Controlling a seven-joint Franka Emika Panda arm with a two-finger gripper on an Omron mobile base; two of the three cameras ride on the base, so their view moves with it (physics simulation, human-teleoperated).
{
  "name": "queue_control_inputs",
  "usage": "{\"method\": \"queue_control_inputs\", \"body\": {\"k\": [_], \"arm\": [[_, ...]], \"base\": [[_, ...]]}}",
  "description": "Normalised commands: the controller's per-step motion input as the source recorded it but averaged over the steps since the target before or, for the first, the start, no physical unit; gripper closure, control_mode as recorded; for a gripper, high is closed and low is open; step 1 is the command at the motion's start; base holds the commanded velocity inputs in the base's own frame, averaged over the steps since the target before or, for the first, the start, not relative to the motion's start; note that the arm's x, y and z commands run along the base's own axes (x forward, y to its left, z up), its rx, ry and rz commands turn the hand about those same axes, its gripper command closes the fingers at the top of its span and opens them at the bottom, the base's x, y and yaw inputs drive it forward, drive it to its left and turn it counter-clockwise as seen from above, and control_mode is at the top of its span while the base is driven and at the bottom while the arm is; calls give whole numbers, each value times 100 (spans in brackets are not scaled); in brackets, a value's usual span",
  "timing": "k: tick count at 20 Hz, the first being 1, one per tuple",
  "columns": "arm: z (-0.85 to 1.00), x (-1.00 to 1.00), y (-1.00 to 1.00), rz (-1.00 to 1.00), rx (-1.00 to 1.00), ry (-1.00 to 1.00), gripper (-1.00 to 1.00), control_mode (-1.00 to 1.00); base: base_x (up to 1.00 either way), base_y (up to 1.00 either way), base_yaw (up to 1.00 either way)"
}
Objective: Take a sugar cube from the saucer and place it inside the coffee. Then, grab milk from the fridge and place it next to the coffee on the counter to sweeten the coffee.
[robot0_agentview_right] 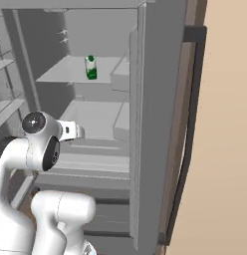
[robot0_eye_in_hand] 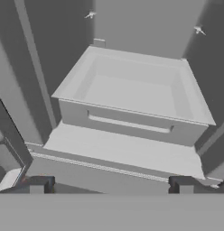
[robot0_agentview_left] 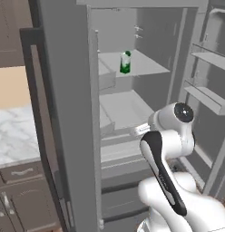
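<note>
- The white Franka arm point(robot0_agentview_left: 165, 149) with dark joints rises in front of the tall grey double-door fridge point(robot0_agentview_left: 71, 113), whose doors stand open, and bends at the elbow so its forearm reaches forward into the compartment.
- The end effector point(robot0_eye_in_hand: 111, 185) points at a pale grey drawer bin point(robot0_eye_in_hand: 132, 97) low in the fridge; its two dark fingertips point(robot0_eye_in_hand: 38, 185) stand wide apart with nothing between them.
- The small green milk container point(robot0_agentview_left: 125, 62) with a white upper part stands upright on an upper shelf point(robot0_agentview_left: 141, 65), well above the hand.
- A white marble counter point(robot0_agentview_left: 14, 136) lies left of the fridge.
</note>
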Motion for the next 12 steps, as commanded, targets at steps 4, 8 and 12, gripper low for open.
{"method": "queue_control_inputs", "body": {"k": [4, 8, 12], "arm": [[0, 0, 0, 0, 0, 0, -100, 100], [0, 0, 0, 0, 0, 0, -100, 100], [33, 21, 1, -4, 0, 0, -100, -100]], "base": [[58, 0, 0], [48, 0, 0], [9, 0, 0]]}}
